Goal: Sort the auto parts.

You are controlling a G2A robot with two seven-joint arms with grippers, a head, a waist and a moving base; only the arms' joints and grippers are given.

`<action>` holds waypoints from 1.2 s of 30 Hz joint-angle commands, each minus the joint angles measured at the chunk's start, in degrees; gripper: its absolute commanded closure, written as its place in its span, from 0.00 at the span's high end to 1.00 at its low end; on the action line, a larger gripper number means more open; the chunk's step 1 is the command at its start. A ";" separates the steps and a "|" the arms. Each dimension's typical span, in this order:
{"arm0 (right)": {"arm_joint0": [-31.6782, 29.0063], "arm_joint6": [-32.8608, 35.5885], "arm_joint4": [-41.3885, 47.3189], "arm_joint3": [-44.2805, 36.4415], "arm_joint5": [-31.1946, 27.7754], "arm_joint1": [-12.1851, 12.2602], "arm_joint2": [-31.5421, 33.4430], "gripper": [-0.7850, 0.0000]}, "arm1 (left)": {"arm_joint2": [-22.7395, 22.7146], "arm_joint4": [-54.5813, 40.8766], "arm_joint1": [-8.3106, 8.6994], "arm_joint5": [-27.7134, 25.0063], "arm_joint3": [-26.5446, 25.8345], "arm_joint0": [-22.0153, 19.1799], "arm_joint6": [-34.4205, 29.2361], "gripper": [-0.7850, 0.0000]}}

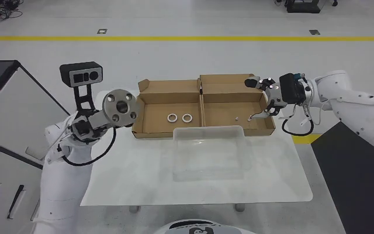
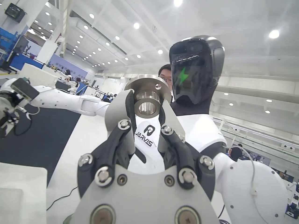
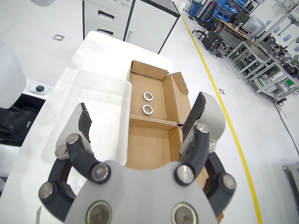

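Observation:
My left gripper (image 2: 146,104) is shut on a round metal flange (image 2: 148,88) with a hollow hub, held up in the air left of the cardboard box (image 1: 153,92); the flange (image 1: 120,106) faces upward toward the top camera. Two metal rings (image 1: 173,117) (image 1: 187,117) lie in the box's left compartment, also seen as rings (image 3: 147,96) (image 3: 147,109) from the right wrist. A small part (image 1: 236,119) lies in the right compartment. My right gripper (image 1: 260,100) (image 3: 140,117) hangs open over the box's right end with nothing between its fingers.
A clear plastic bin (image 1: 208,153) sits in front of the box on the white table (image 1: 274,181). My left wrist camera on its bracket is at the table's left. A grey cabinet (image 3: 121,17) stands beyond the table's far end.

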 commanded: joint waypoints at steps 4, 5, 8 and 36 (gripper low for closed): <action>0.00 0.00 0.00 0.00 0.00 0.00 0.00 1.00 | 3.47 8.12 -0.17 0.14 4.01 -4.42 0.46 0.00; 0.00 0.00 0.00 0.00 0.00 0.00 0.00 1.00 | 4.16 10.21 -0.16 0.27 5.09 -5.39 0.09 0.00; 0.00 0.00 0.00 0.00 0.00 0.00 0.00 1.00 | 6.19 16.84 -0.05 0.85 7.52 -8.36 -2.49 0.00; 0.00 0.00 0.00 0.00 0.00 0.00 0.00 1.00 | 23.59 56.79 -0.28 -0.25 28.88 -25.56 0.21 0.00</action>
